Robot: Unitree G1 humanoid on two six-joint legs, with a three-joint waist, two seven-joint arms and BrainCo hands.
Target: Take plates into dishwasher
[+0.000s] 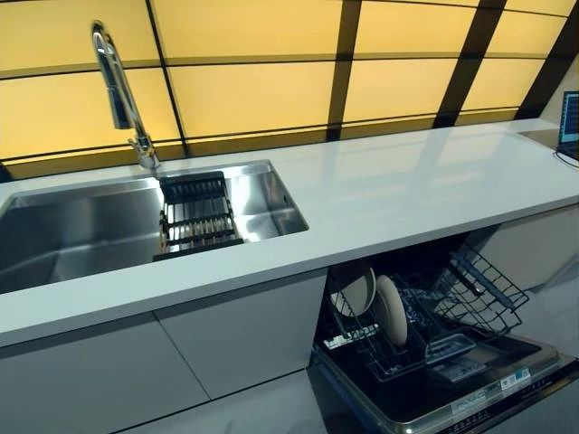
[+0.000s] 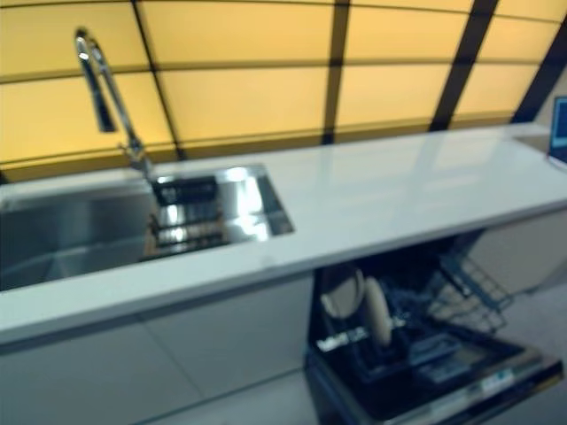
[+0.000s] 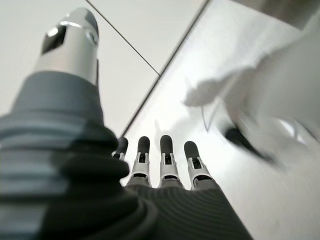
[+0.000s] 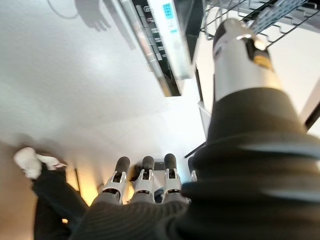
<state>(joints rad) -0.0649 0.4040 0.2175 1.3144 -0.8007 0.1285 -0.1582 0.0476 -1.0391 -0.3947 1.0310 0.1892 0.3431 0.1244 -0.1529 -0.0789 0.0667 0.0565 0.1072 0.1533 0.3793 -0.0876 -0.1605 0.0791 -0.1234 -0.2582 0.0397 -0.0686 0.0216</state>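
Plates (image 1: 391,309): two, upright in rack (image 1: 470,298) of open dishwasher (image 1: 488,389), right under counter (image 1: 398,194). Sink (image 1: 81,226): far left. Left hand (image 3: 160,165), right hand (image 4: 145,180): fingers straight, empty, over floor.

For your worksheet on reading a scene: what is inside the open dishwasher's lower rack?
Two pale plates stand on edge in the dishwasher rack. The rack's back end runs under the countertop, so anything there is hidden.
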